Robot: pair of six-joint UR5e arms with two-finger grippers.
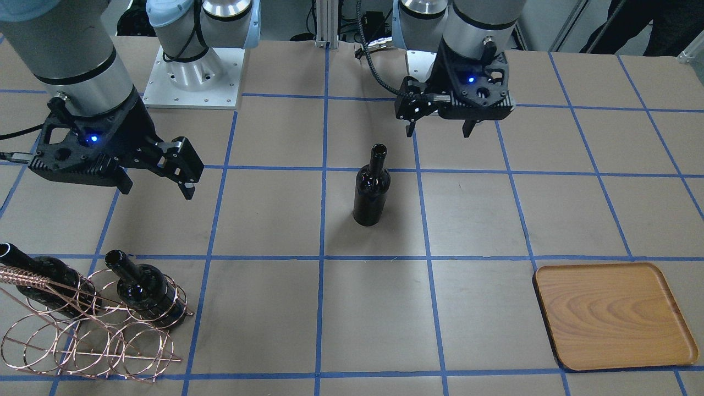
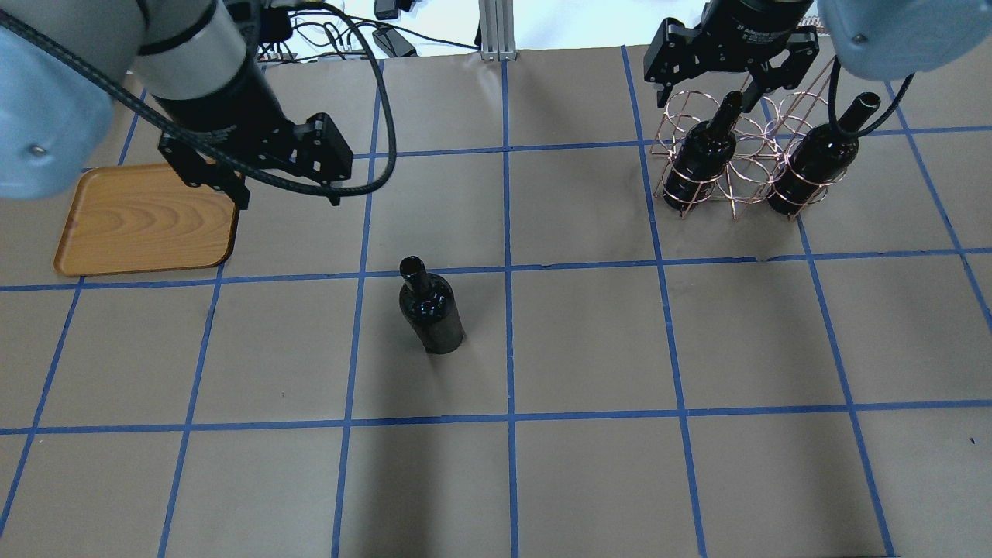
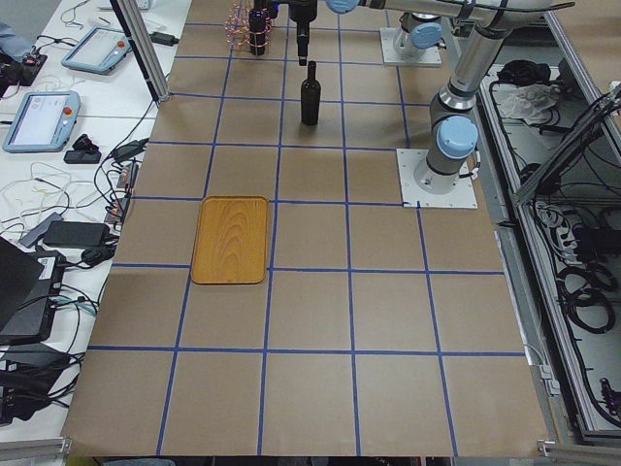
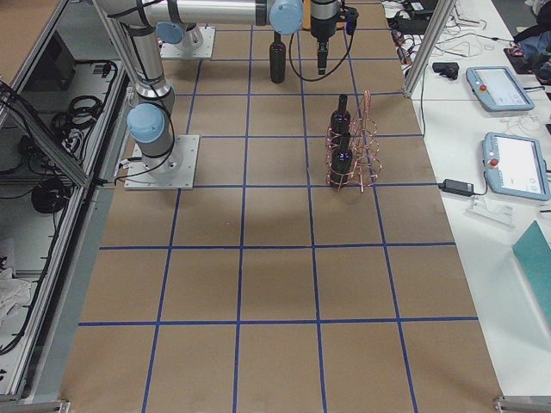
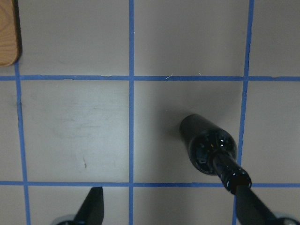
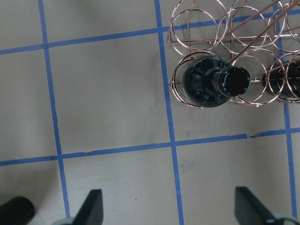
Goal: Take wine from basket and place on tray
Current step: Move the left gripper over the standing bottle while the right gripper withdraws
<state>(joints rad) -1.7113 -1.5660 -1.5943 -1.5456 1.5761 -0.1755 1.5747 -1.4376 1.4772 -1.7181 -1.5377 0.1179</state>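
Note:
One wine bottle (image 1: 371, 192) stands upright alone mid-table, also in the overhead view (image 2: 432, 310) and the left wrist view (image 5: 206, 145). Two more bottles (image 2: 697, 159) (image 2: 814, 167) stand in the copper wire basket (image 1: 82, 341). The wooden tray (image 1: 610, 316) lies empty; it also shows in the overhead view (image 2: 147, 221). My left gripper (image 1: 439, 131) is open and empty, hovering between tray and lone bottle, its fingers apart in the left wrist view (image 5: 171, 208). My right gripper (image 1: 158, 188) is open and empty, above the table beside the basket (image 6: 201, 23).
The table is brown paper with a blue tape grid. The arm bases stand on white plates (image 1: 192, 82) at the robot's side. Tablets and cables lie on the bench (image 3: 58, 107) beyond the table's far edge.

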